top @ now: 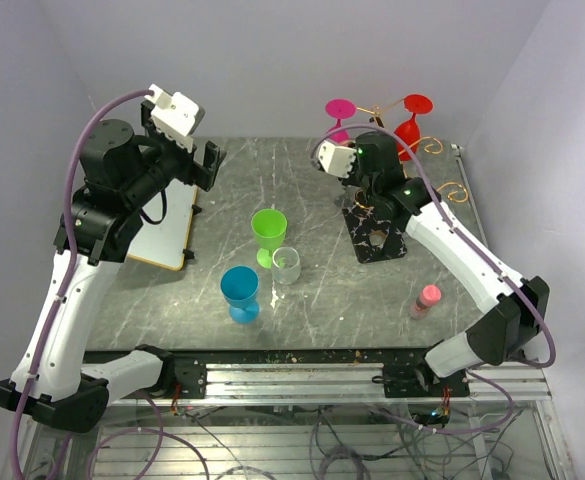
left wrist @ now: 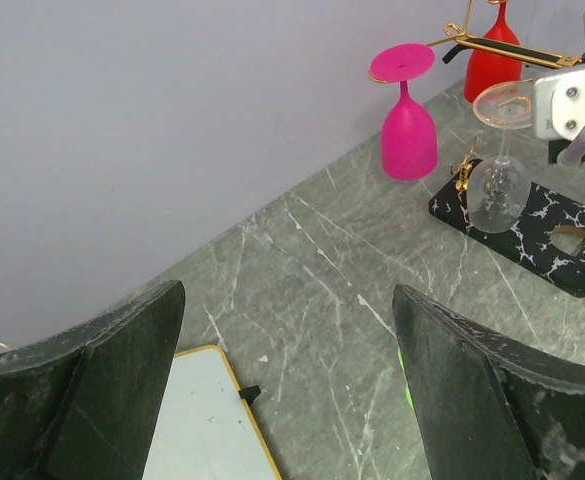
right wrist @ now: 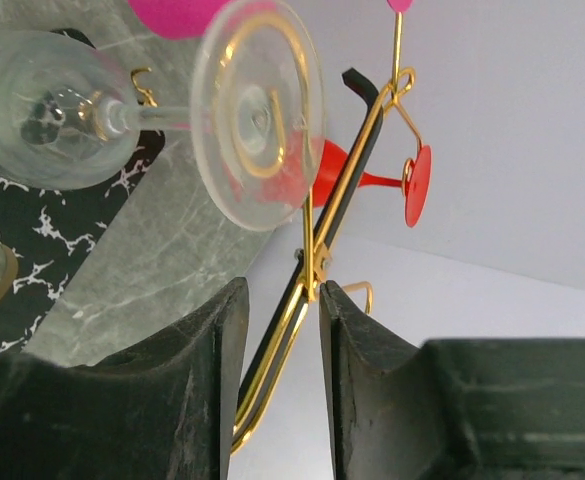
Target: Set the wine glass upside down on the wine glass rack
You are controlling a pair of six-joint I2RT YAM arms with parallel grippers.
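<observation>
Along the near edge of the table [top: 312, 320] a blue cup [top: 240, 293] stands left of centre and a pink bottle [top: 426, 299] toward the right edge, both well apart from the work. Farther in, a green cup [top: 268, 233] and a small clear cup [top: 286, 264] stand close together mid-table. A white board [left wrist: 207, 420] lies by the left edge under the left gripper [left wrist: 290, 300], which hangs high with jaws wide on nothing, likely to keep clear. Toward the far right corner stands the rack [left wrist: 542, 215]. The wine glass [left wrist: 499, 190] hangs from it upside down, its foot caught in a gold curl, its bowl over the black base. The right gripper [right wrist: 282, 290] sits just beside that foot, jaws slightly apart, clamping nothing. Beyond, a pink glass [left wrist: 408, 130] and a red glass [left wrist: 490, 65] hang likewise.
</observation>
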